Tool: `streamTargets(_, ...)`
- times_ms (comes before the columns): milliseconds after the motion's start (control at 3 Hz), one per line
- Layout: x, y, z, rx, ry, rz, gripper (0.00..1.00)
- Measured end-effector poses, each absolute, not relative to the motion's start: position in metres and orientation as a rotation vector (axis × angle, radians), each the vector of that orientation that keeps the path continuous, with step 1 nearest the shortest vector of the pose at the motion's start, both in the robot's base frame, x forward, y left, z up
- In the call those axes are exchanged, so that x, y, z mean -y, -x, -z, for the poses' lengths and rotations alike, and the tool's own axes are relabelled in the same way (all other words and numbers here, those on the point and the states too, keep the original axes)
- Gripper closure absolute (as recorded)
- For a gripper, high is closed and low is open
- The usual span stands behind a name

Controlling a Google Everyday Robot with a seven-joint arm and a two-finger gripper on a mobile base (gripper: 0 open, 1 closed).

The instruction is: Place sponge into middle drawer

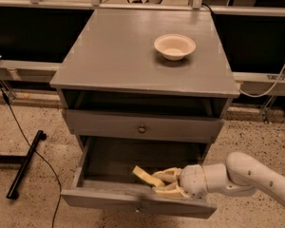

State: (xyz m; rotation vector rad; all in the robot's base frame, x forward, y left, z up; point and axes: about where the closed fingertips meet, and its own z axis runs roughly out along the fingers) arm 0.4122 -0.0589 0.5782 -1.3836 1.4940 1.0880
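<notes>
The pale yellow sponge hangs tilted inside the open middle drawer, just behind its front wall, right of centre. My gripper reaches in from the right over the drawer's front right corner. Its cream fingers are shut on the sponge's right end. The sponge's left end sticks out toward the drawer's middle, low over the dark floor. I cannot tell whether it touches the floor.
The upper drawer front with a round metal knob is closed above. A white bowl sits on the cabinet top. A black bar and cable lie on the speckled floor at left. My white arm comes in from the lower right.
</notes>
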Motion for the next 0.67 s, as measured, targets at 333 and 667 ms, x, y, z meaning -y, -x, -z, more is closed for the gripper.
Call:
streamTargets(333, 0.053, -0.442, -0.559, -1.480, 1.313, -1.080, 1.00)
streamTargets(667, 0.055, -0.459, -0.538, -1.498, 1.264, -1.066, 1.00)
